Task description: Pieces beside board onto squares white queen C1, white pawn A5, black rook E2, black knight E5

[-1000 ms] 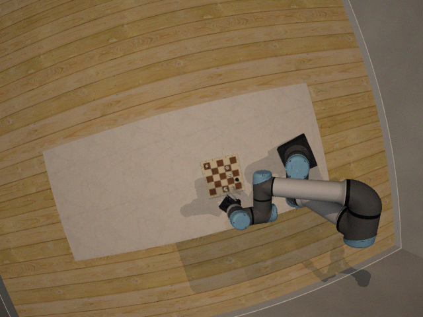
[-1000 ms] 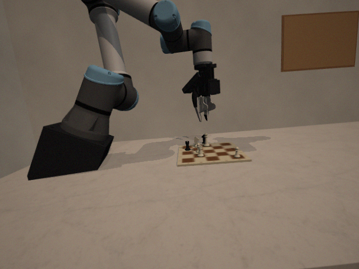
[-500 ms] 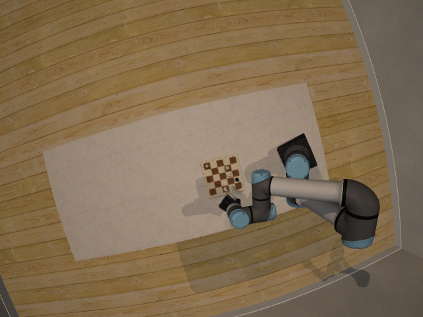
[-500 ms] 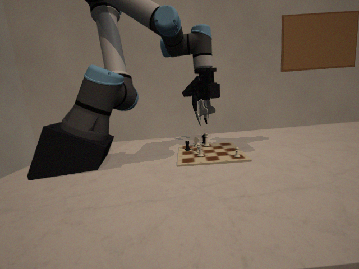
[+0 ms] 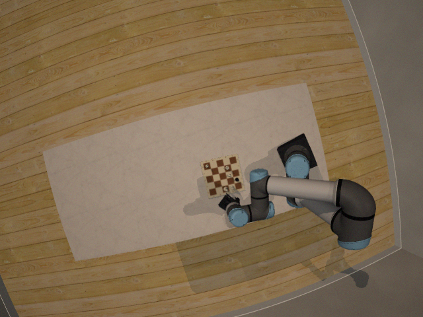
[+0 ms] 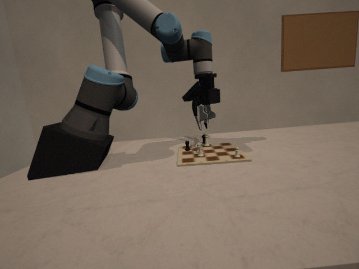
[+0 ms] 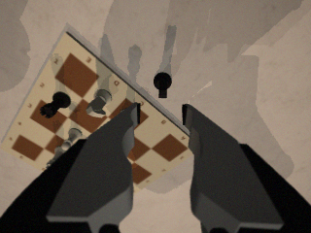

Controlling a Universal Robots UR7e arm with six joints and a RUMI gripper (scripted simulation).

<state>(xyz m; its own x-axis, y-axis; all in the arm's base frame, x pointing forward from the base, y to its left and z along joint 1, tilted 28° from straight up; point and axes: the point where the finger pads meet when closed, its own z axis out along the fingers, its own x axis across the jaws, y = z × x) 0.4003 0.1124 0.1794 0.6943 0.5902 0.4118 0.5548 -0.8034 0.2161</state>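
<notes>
Knight is standing on the table, just beside the board and near its lettered edge. Pincer is hanging above with its fingers apart, leaving only a narrow gap and gripping nothing. Rook is apparently sitting on E2, queen on C1 and pawn on A5, so the knight's trip to E5 is likely the remaining job.

Narrow spacing is leaving little room for error: coming down off-centre, a fingertip could be landing on the knight's head and tipping it. Queen is standing close by, so a finger descending or spreading there could be nudging it off its square. White knight is running a similar risk. A slanted grip could be leaving the black piece leaning or over a line at E5.

Edge lettering is showing E and D fairly legibly; the other marks are blurring. No brand or label is readable.
</notes>
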